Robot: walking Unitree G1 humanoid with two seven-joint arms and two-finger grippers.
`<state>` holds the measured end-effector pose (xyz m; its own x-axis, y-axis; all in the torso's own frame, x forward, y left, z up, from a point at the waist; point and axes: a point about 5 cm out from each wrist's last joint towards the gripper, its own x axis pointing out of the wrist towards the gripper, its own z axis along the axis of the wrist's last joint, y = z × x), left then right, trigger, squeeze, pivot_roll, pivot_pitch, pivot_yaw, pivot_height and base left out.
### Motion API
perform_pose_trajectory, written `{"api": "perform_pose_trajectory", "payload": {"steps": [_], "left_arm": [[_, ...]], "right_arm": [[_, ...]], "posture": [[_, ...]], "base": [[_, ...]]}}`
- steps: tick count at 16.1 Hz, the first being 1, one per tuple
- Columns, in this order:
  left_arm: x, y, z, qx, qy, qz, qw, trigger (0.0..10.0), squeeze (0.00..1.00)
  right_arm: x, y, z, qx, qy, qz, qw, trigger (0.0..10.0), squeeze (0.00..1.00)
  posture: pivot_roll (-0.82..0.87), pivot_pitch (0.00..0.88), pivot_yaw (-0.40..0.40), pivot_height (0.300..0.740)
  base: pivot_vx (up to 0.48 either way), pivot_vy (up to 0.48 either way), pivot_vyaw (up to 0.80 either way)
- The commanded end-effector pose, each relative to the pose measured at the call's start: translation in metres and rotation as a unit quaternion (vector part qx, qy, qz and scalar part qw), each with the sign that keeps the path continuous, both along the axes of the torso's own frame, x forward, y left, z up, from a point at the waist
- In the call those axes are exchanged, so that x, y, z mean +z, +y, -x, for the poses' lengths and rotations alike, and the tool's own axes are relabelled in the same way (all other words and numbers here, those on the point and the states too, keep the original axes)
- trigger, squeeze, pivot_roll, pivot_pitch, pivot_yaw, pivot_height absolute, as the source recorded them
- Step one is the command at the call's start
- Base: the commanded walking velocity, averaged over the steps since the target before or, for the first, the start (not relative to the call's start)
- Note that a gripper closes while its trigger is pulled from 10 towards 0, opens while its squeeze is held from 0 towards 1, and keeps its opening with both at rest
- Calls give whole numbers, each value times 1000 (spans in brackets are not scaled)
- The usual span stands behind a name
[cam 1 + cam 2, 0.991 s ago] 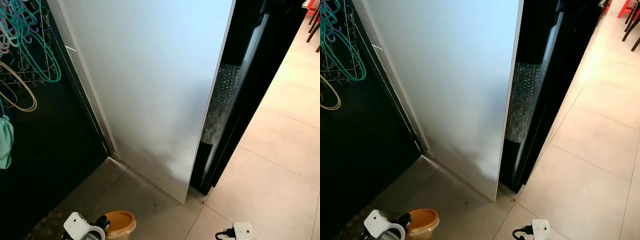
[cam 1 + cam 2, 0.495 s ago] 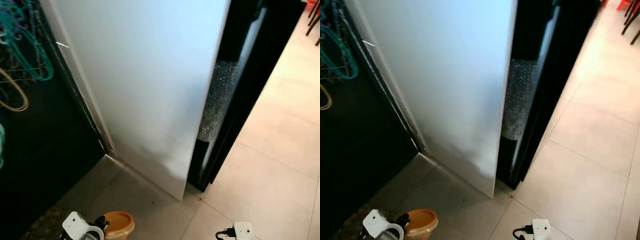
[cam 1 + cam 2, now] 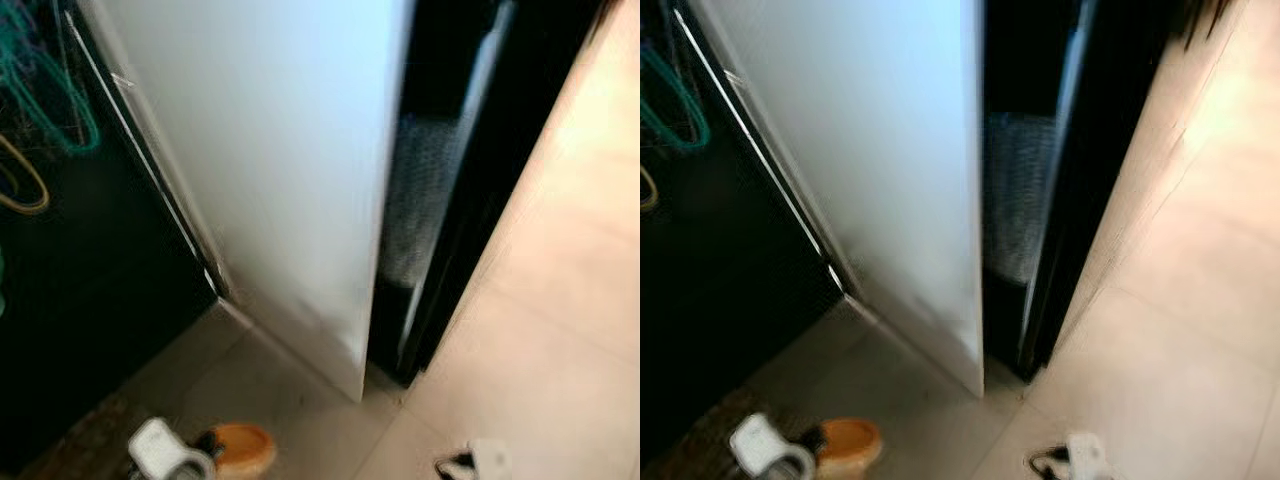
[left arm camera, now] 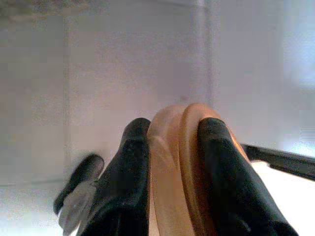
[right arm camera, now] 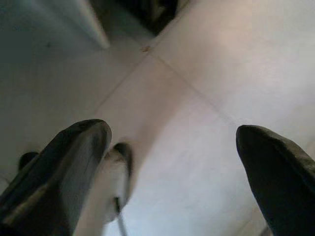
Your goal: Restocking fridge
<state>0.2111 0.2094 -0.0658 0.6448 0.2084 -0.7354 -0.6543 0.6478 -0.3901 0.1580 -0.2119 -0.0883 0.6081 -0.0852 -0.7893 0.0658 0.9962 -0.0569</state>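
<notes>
My matt black fingers [image 4: 216,172] clamp a smooth orange plastic tub [image 4: 174,167]; ahead, a satin white fridge door [image 3: 270,150] over glossy floor tiles [image 3: 560,330].

left end effector [image 4: 172,147]: clamped | right end effector [image 5: 172,162]: fingers spread, low

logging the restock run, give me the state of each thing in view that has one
fridge door: white, swung open, a dark gap beside its edge
orange container: lid on, clamped between the left gripper's fingers
left gripper: shut on the orange container, held low
right gripper: open, nothing between its fingers, above the tiled floor
</notes>
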Motion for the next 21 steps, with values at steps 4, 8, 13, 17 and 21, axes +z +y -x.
{"api": "perform_pose_trajectory", "payload": {"steps": [4,8,13,17,21], "left_arm": [[-3,4,5,-7,13,-4,1000,10000,0],[-3,3,6,-21,18,-11,1000,10000,0],[-5,2,9,-41,24,-19,999,10000,0],[-5,2,9,-51,25,-26,998,10000,0],[-5,-2,8,-59,23,-26,998,10000,0]], "right_arm": [[-2,5,4,-4,3,-7,1000,10000,0],[-1,5,2,-5,-11,-10,1000,10000,0],[0,4,1,-6,-18,-5,1000,10000,0],[7,4,-4,-39,-80,-21,996,10000,0],[11,4,-7,-32,-112,-24,993,10000,0]], "posture": [[-94,94,43,740],[-95,93,43,740],[-96,93,43,740],[-100,88,42,740],[-96,73,38,740]], "base": [[0,0,0],[0,0,0],[0,0,0],[0,0,0],[0,0,0]]}}
